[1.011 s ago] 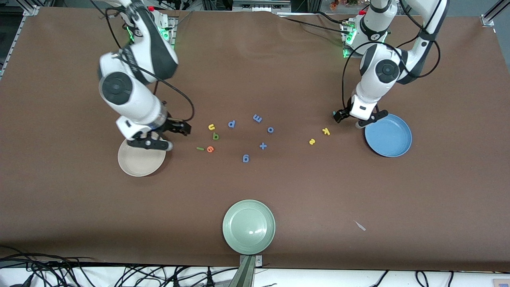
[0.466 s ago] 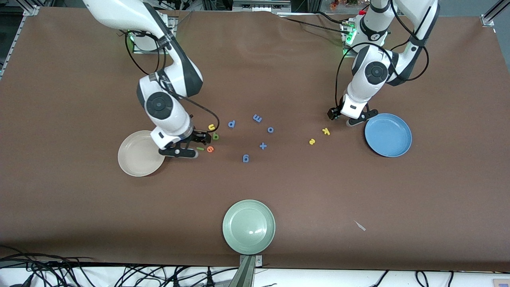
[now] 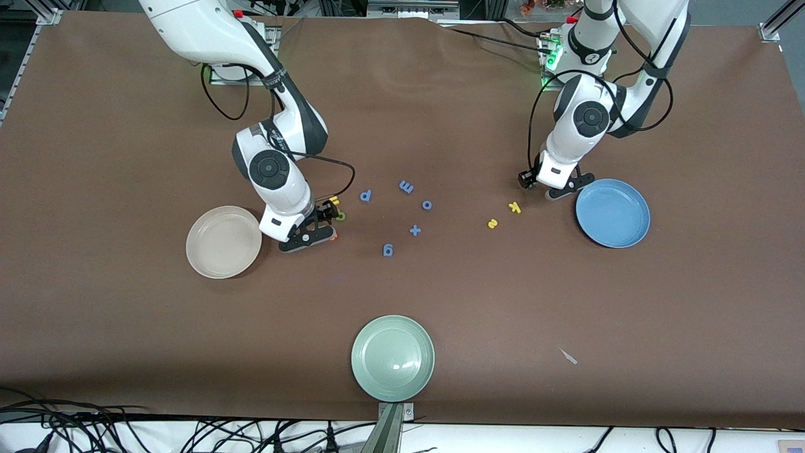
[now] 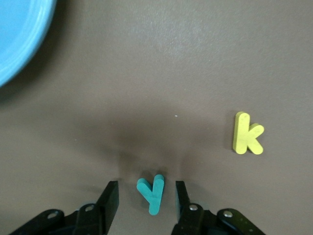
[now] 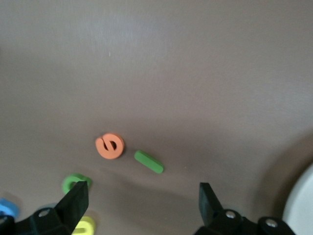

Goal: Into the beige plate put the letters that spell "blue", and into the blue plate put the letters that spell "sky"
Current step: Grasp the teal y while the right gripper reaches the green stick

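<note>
My left gripper [image 4: 146, 190] is low on the table beside the blue plate [image 3: 622, 217], open, one finger on each side of the teal y [image 4: 152, 195] with a gap to each. The yellow k [image 4: 247, 133] and yellow s [image 3: 492, 223] lie toward the table's middle. My right gripper [image 5: 144, 198] hangs wide open, holding nothing, just short of the green bar l [image 5: 148, 161] and orange e [image 5: 110, 146]. The olive-green b [image 5: 76, 183] and yellow u [image 5: 84, 226] sit by one finger. The beige plate [image 3: 196, 251] lies beside this gripper [image 3: 317, 226].
Blue letters p [image 3: 366, 195], m [image 3: 406, 187], o [image 3: 427, 204], x [image 3: 415, 230] and g [image 3: 388, 250] are scattered mid-table. A pale green plate [image 3: 393, 358] sits near the front edge. A small scrap [image 3: 569, 357] lies toward the left arm's end.
My right arm swung from over the beige plate's edge to the cluster of letters, gripper still wide open. My left gripper's jaws narrowed around the y and shifted slightly off the blue plate.
</note>
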